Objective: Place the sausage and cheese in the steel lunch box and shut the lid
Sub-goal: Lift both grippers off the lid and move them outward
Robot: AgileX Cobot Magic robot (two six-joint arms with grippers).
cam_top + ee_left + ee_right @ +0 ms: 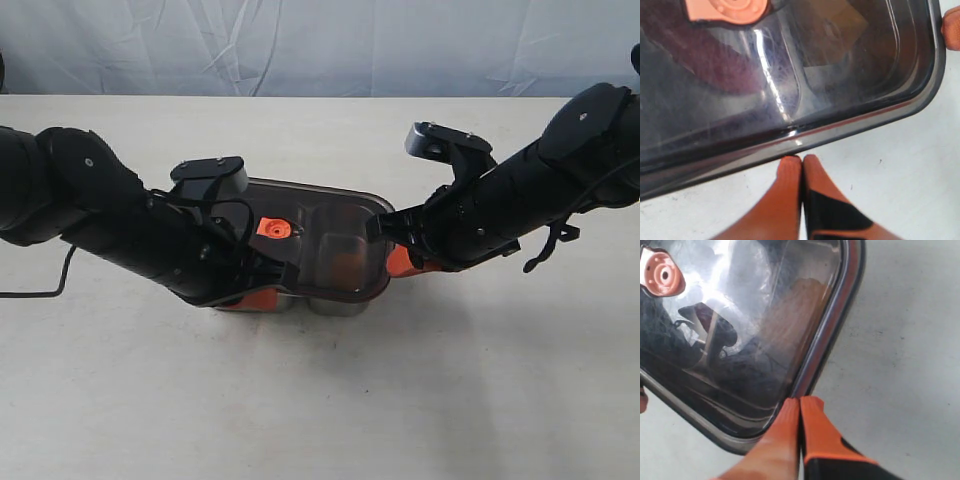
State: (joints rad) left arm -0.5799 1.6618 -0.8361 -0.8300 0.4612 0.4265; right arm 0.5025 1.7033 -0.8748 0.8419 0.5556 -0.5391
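Closing: my reading is that this is the step in hand; the lid [320,235] lies on the box [340,305], and both arms work at its rim.
Left gripper [802,161]: fingers clenched together, grasping nothing, tips at the lid's long edge, touching it or just short of it.
Right gripper [799,402]: also pinched tight and empty, tips against the rim by a rounded corner.
Cheese [795,315]: an orange-brown shape under the dark lid, inside the box on the right gripper's side.
Sausage [710,65]: probably the dim reddish patch under the lid near the tab [273,228]; too murky to be sure.
Seal: I cannot tell whether the rim is fully seated all round.
Risk, uneven press: the two tips bear at separate spots near the edge, so one side may seat while the other lifts.
Risk, slip: narrow tips on a smooth sloping rim could skid off onto the table [450,400].
Risk, shove: a sideways push could slide the whole box, since nothing braces it.
Risk, false finish: the dark lid hides the gap, so a half-closed seal could pass for shut.
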